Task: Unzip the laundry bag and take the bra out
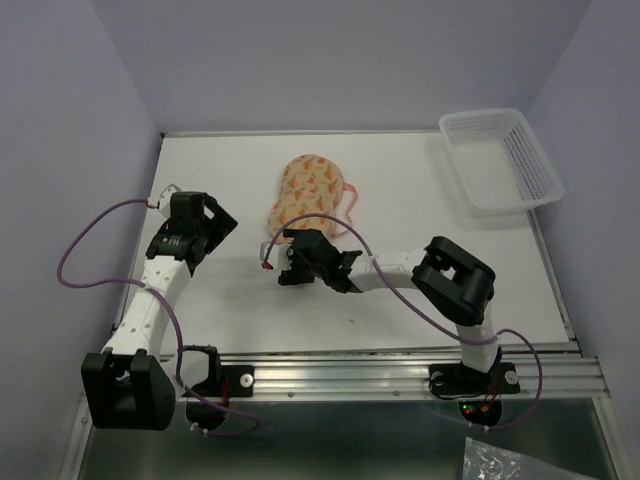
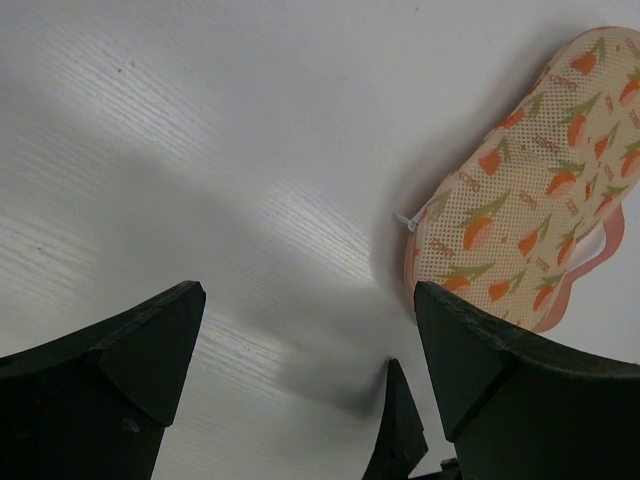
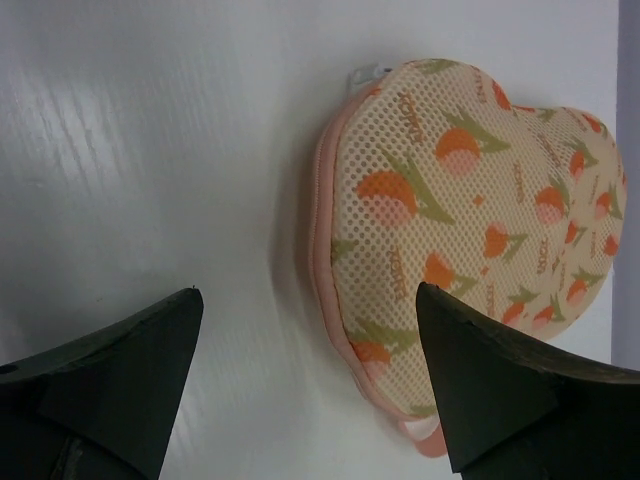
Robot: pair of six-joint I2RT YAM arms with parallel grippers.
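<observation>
Out on the white table (image 1: 400,215), the laundry bag (image 1: 308,193) lies flat toward the far side, orange marks facing up. My right gripper (image 1: 283,262) hovers just on the near side of it, jaws spread wide, nothing between them. Through my right wrist camera the bag sits straight ahead and a little right. Its pink zip edging (image 3: 322,250) runs down the side nearest the gap between my fingers, with a small white tab (image 3: 370,72) at its far end. Whether my right finger touches the bag's near lobe, I can't tell. My left gripper (image 1: 222,222) hangs off to the bag's left, apart from it, jaws open and empty too. A pink loop (image 1: 352,205) trails from the bag's right side. Far right corner: a white lattice basket (image 1: 500,160), well apart from everything.
</observation>
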